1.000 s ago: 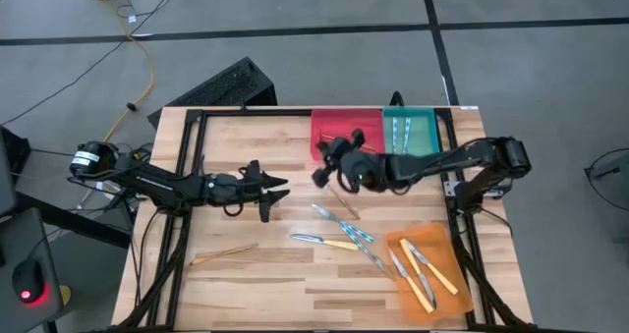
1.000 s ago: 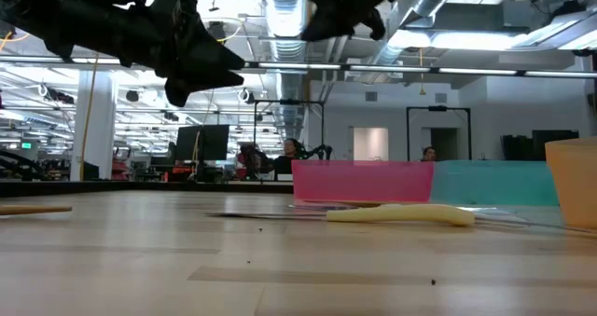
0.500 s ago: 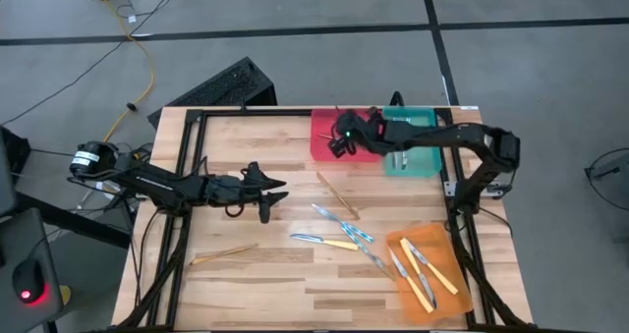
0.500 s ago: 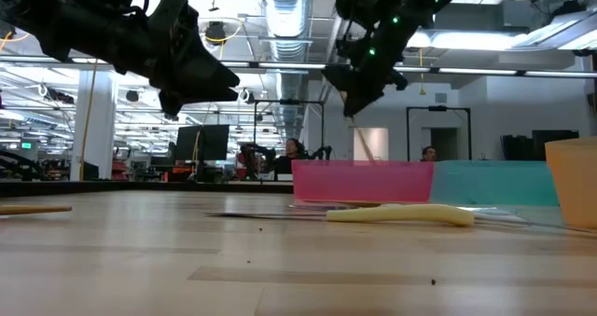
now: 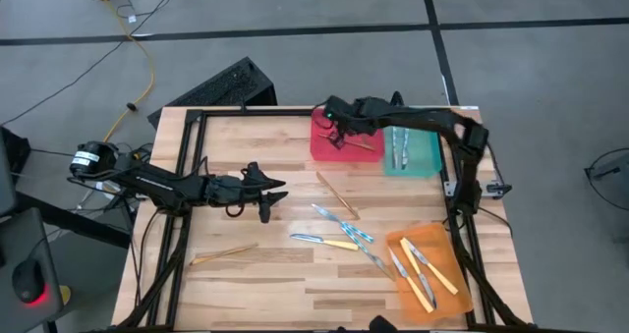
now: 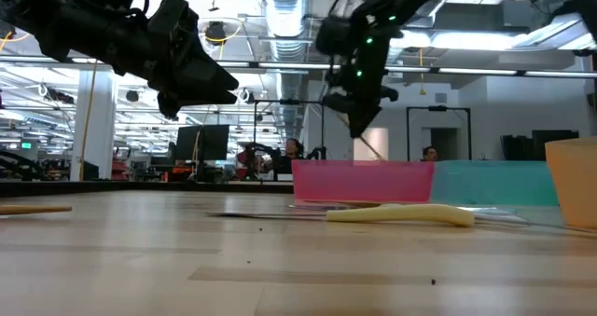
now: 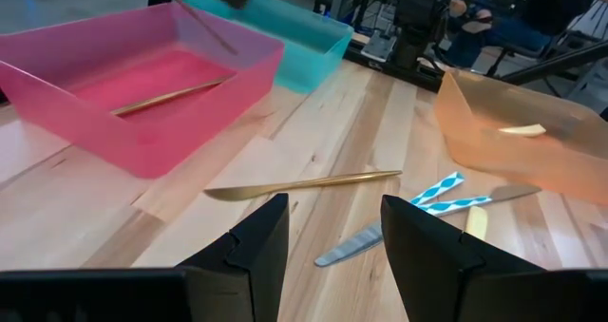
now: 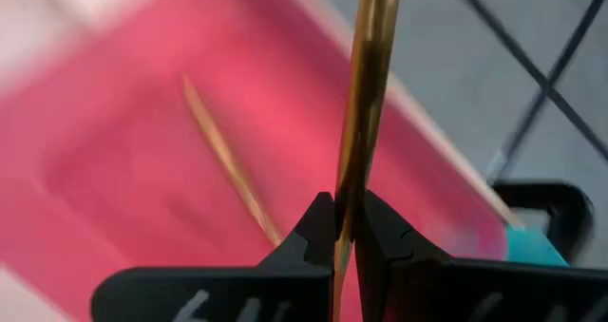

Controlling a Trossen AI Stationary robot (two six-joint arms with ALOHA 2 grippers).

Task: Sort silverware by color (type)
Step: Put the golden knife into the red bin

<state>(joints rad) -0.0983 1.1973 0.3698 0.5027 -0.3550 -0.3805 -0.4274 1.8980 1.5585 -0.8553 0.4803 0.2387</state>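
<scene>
Over red tray point(image 5: 327, 139): right gripper point(image 5: 339, 130) pinching tan stick point(image 8: 366, 94); one stick inside tray. Left gripper point(image 5: 267, 197) spread, hovering mid-table. Loose silverware point(image 5: 339, 225) on wood table point(image 5: 246, 151). Teal tray point(image 5: 413, 148), orange tray point(image 5: 425, 269) hold utensils.

Counting three trays: red point(image 5: 319, 148), teal point(image 5: 426, 156), orange point(image 5: 448, 249). Counting four tan sticks point(image 5: 336, 195): one pinched between the right fingers point(image 8: 309, 232), one lying beneath them, two lying well apart on the table point(image 5: 246, 141). Counting at least four blue-handled pieces point(image 5: 398, 142) and roughly four yellow-handled knives point(image 5: 423, 286), overlaps blurring exact totals.
</scene>
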